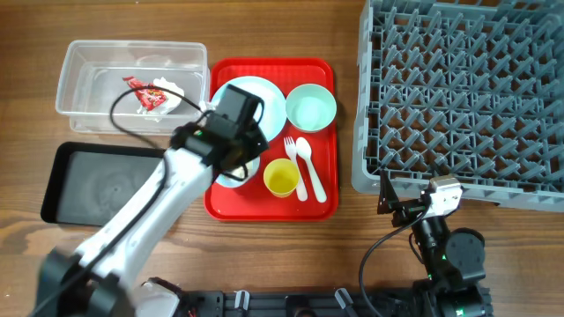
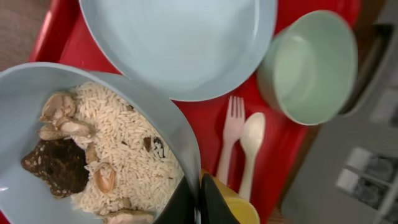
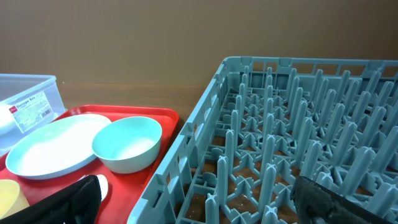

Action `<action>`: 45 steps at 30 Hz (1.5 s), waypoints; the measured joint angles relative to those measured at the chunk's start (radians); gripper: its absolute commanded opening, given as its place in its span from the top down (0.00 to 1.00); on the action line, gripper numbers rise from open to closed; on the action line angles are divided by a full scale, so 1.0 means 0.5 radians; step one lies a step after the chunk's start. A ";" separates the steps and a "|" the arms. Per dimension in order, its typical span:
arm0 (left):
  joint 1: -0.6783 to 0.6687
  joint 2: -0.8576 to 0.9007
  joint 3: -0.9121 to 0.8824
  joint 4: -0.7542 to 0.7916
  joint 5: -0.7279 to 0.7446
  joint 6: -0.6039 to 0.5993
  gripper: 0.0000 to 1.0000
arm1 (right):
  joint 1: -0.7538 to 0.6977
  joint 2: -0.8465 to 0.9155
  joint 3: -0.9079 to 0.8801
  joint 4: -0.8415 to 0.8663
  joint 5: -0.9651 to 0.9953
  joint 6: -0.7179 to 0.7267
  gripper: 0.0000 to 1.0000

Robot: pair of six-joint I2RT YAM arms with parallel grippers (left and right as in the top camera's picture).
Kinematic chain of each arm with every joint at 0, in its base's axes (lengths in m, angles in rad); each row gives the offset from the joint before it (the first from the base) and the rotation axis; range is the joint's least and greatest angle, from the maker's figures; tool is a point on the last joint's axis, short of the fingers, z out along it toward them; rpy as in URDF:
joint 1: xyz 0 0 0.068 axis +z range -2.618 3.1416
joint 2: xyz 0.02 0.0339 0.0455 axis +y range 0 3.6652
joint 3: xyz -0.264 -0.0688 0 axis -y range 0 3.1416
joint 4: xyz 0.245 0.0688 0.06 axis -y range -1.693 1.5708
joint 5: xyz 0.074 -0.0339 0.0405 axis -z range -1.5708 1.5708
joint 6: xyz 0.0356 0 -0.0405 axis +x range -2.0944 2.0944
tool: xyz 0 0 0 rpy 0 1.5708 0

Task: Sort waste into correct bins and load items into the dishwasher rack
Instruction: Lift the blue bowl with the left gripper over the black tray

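Scrap-filled bowl (image 2: 18, 102) is held above your red tray (image 2: 208, 124) beside the plate (image 2: 174, 43). Your left gripper (image 2: 198, 202) pinches its rim; your right gripper (image 3: 199, 202) is spread wide. The clear tub (image 3: 25, 87) label is unreadable.

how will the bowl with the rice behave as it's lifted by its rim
The bowl looks rigid, so it probably will not flex. The left gripper pinches only one spot on its rim, so it may sag away from the grip. The loose rice would likely shift or spill if it tips.
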 measured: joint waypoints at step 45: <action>2.143 -0.541 -0.077 -0.262 1.698 1.748 0.96 | 0.000 0.000 0.000 0.000 0.000 0.000 0.00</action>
